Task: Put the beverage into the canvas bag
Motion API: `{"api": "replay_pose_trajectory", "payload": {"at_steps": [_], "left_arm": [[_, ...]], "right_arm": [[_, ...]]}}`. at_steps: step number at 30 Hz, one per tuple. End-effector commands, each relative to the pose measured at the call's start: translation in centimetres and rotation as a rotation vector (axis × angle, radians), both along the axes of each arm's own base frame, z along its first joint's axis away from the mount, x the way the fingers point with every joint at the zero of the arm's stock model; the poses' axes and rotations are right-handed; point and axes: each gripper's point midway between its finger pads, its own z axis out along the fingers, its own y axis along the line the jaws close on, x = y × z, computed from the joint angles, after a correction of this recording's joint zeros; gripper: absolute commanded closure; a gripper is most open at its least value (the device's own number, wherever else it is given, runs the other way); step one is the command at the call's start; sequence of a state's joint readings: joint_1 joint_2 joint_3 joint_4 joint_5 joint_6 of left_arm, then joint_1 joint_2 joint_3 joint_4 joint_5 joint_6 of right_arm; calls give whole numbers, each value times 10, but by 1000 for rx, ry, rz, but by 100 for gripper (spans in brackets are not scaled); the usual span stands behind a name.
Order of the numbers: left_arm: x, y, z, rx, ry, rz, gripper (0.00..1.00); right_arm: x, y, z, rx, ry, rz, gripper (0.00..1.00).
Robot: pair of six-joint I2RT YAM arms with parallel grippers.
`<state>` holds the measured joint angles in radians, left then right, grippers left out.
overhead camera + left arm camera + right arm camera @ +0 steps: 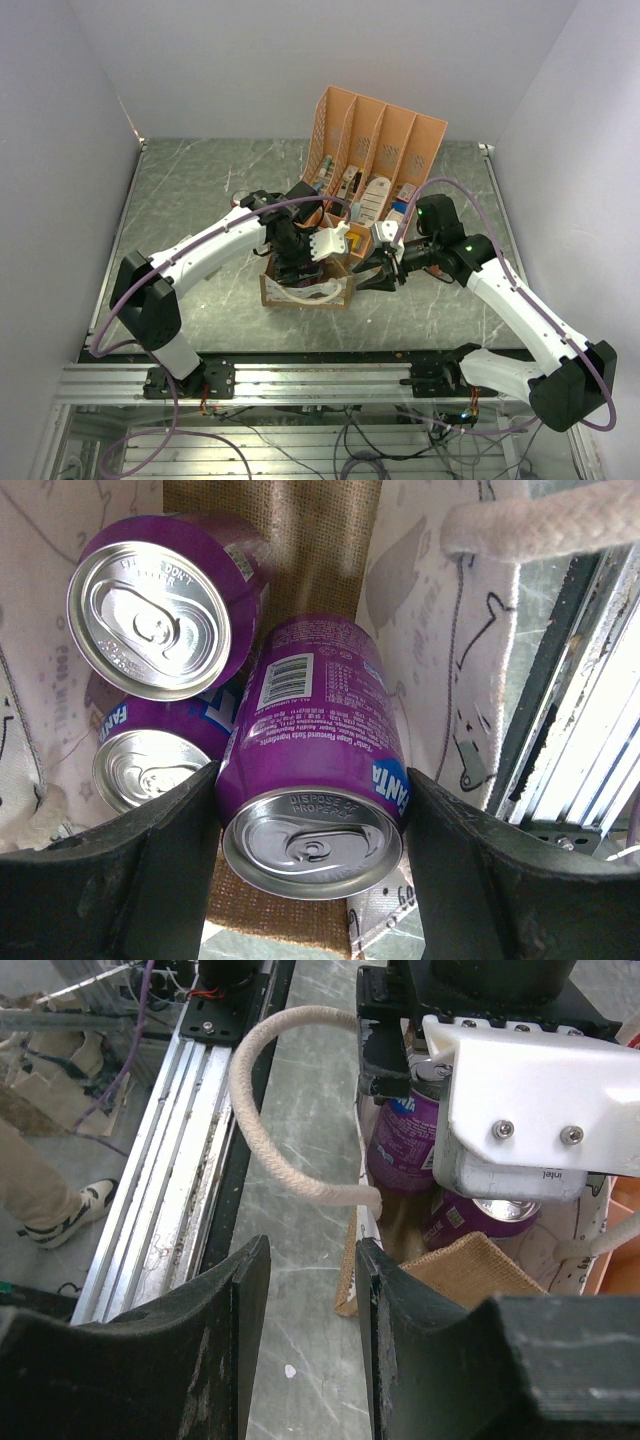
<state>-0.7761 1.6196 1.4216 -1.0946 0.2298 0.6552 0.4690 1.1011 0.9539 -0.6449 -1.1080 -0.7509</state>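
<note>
A: Where's the can [310, 720]?
B: Lower centre of the left wrist view. Purple Fanta, inside the bag [425, 630], silver top toward the camera, barcode facing up.
A: Is it held?
B: Yes. It sits between the left gripper [312, 785] fingers [130, 880], and both dark pads press its sides, so the jaws are clamped on it.
A: Is anything else in the bag?
B: Two other cans [150, 605], also purple, at upper left and mid left of that view. They touch each other, and the lower one lies just beside the held can. There's burlap floor under them and whitish panels with dark marks on either side.
A: And the top view?
B: The bag [305, 292] is at the centre of the frame, and the left gripper reaches down into it. The orange rack [380, 140] stands just behind it, at upper centre. The table [200, 190] is grey and marbled.
A: What about the right gripper [313, 1252]?
B: Its jaws are apart and you can see bare table in the gap. It's at the bag's outer edge, and the tan wall ends right beside the inner face of the finger on the right. I can't tell if they touch.
A: And the handle [262, 1110]?
B: It's a white cord that loops up and left from the bag rim, in the upper middle of the right wrist view, clear of the fingers. The metal rail [170, 1160] runs down the left of that frame.
A: Any cans in that view?
B: Purple shows at upper right, under the left arm's white wrist block.
</note>
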Motion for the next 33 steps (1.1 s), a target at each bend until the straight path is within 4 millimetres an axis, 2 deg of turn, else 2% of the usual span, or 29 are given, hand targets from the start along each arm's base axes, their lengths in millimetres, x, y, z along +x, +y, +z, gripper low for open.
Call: {"api": "replay_pose_trajectory", "payload": {"at_steps": [1,16,23,33], "left_arm": [[8,-8,0,-21,-38,29,87],[5,-10,-19,5,-34,11,75],[4,-4,-31,44,-30,12,71],[2,-1,-43,57,-24,41,57]], "right_arm": [[2,-1,-1,9,-2,-10,60],[3,-4,-4,7,-1,-29,60],[3,-5,-4,8,2,-34,59],[3,-6,-6,7,5,-37,59]]}}
